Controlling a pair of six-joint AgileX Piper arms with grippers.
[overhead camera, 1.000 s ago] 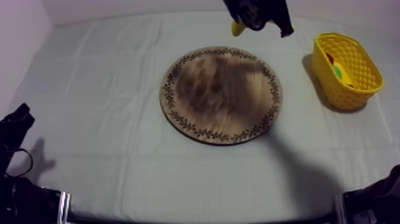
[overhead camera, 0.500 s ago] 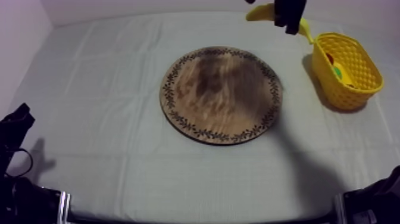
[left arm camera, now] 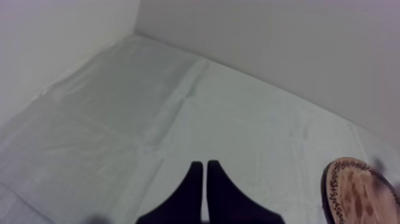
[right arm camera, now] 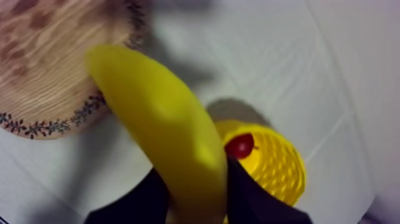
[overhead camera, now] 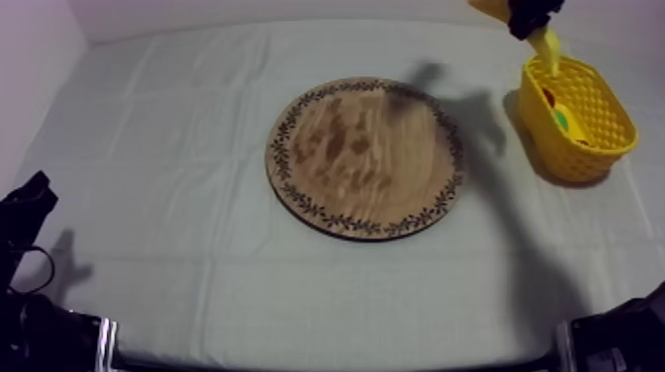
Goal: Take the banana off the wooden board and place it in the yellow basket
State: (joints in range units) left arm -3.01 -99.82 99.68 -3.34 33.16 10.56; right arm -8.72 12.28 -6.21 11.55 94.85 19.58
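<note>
banana (right arm camera: 166, 137) nr basket (right arm camera: 280, 170); small red fruit (right arm camera: 240, 145) inside.

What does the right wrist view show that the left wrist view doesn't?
Right wrist: the right gripper shut on the banana, held above the table beside the yellow basket, which has a small red fruit inside it. Left wrist: the left gripper, fingers together on nothing, over the cloth with the wall beyond. Both: part of the wooden board with its patterned rim, and the cloth.
</note>
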